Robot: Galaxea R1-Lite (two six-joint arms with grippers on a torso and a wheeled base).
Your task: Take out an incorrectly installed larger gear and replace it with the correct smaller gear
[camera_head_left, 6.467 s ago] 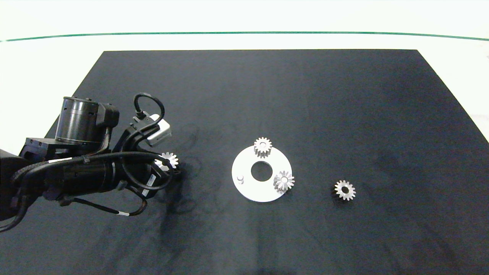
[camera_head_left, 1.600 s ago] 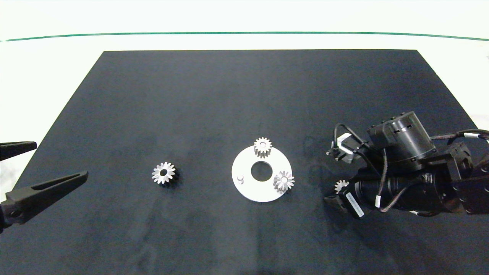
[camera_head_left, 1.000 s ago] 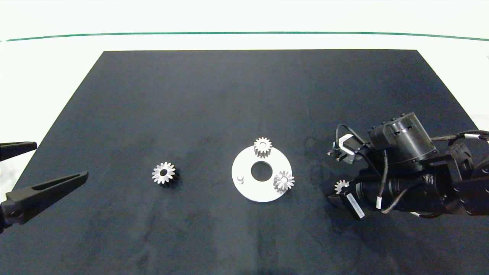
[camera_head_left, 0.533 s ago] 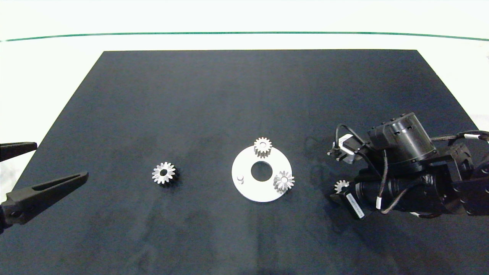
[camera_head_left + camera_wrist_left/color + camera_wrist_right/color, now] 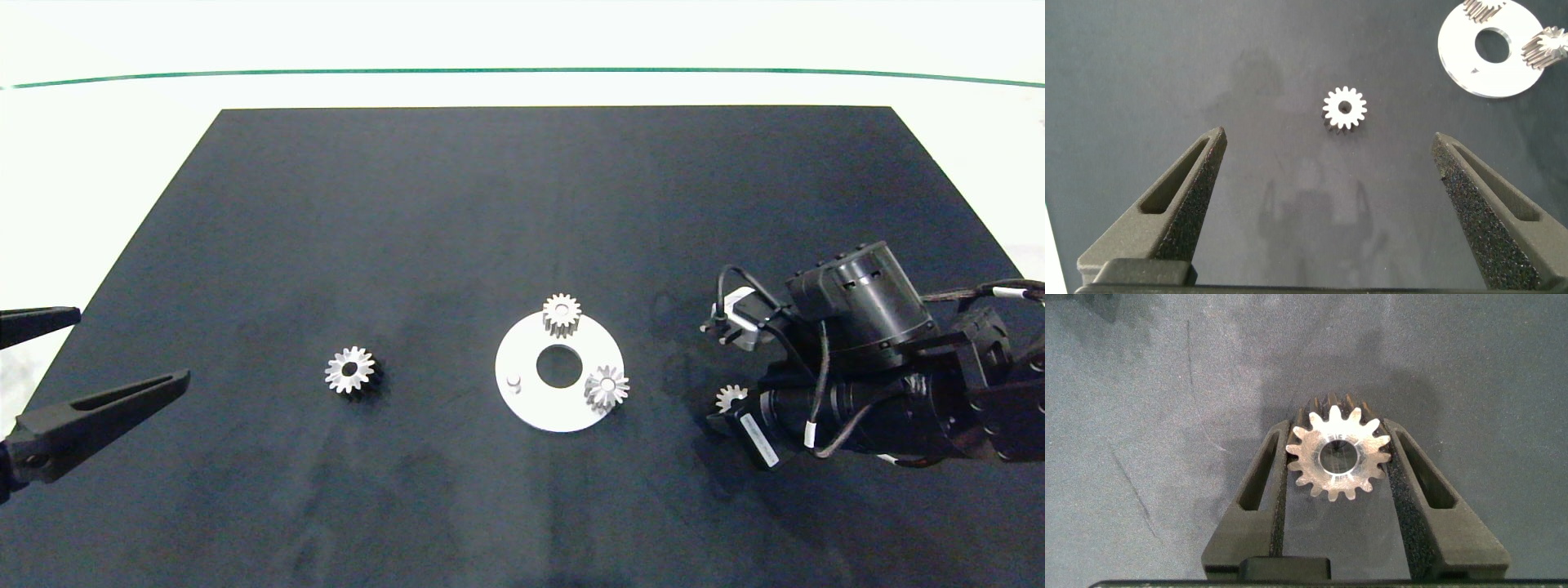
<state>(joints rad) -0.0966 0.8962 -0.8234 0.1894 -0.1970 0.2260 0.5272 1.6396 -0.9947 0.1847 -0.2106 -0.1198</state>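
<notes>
Silver toothed gears number four: two on the round white plate (image 5: 522, 408), the larger gear (image 5: 350, 370) loose, the smaller gear (image 5: 1336, 454) clamped by the right gripper (image 5: 1337, 457); the left gripper (image 5: 1327, 167) gapes.

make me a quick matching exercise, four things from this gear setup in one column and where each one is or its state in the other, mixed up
Things:
1. larger gear
2. smaller gear
3. left gripper
4. empty peg

Places or states:
A. stands bare on the white disc
B. lies alone on the black mat, left of the disc
C. open, at the table's left edge
D. between the jaws of the right gripper

Pairs: 1-B, 2-D, 3-C, 4-A
</notes>
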